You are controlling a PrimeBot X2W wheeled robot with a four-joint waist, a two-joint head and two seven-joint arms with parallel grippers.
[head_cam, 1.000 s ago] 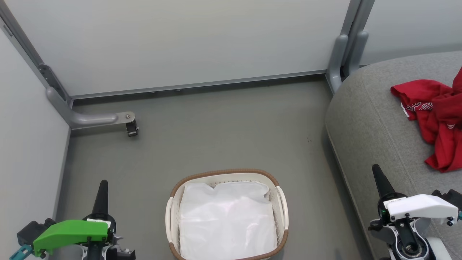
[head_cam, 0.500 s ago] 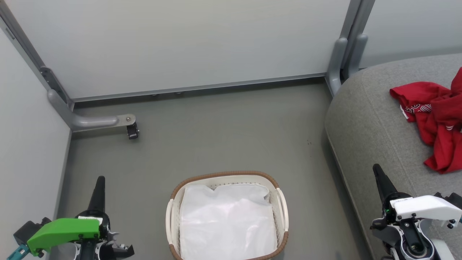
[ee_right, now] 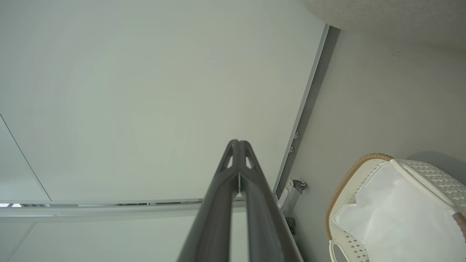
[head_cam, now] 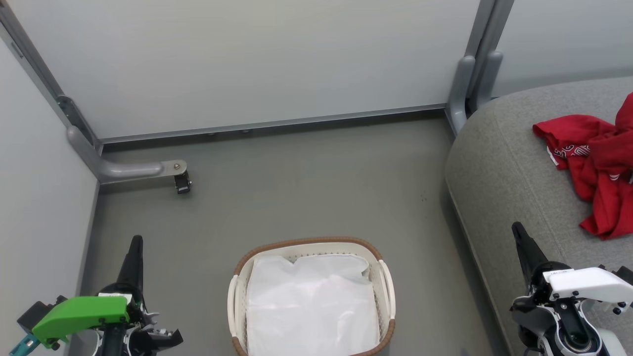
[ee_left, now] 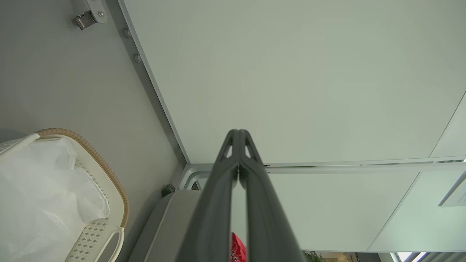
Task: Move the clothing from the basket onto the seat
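**Asker:** How many claws do you have out, and how do they stand?

**Me:** Two. My left claw (head_cam: 136,241) is at the near left, above the grey floor (head_cam: 296,173). Its two dark fingers are pressed tip to tip with nothing between them. My right claw (head_cam: 518,228) is at the near right, by the near edge of the seat (head_cam: 499,163). It is pinched closed the same way and is just as empty.

**Asker:** Where is the clothing?

**Me:** The clothing (head_cam: 601,163) lies in one crumpled red heap on the seat, at the far right. White lettering shows on a fold at its left side. The heap runs out of my head view on the right, so I cannot tell how many garments are in it. Neither of my claws touches it. My right claw is the closer one, though well short of it.

**Asker:** And the basket?

**Me:** There is one basket (head_cam: 306,242), standing on the floor at the near middle, between my two claws and apart from both. It has one brown woven rim and two white side handles (head_cam: 387,291). Inside it I see one white liner (head_cam: 311,301), rumpled, with no red on it.

**Asker:** How many seats?

**Me:** One, grey and rounded, on the right, with a strip of floor between it and the basket. Pale wall panels (head_cam: 247,59) stand at the far side.
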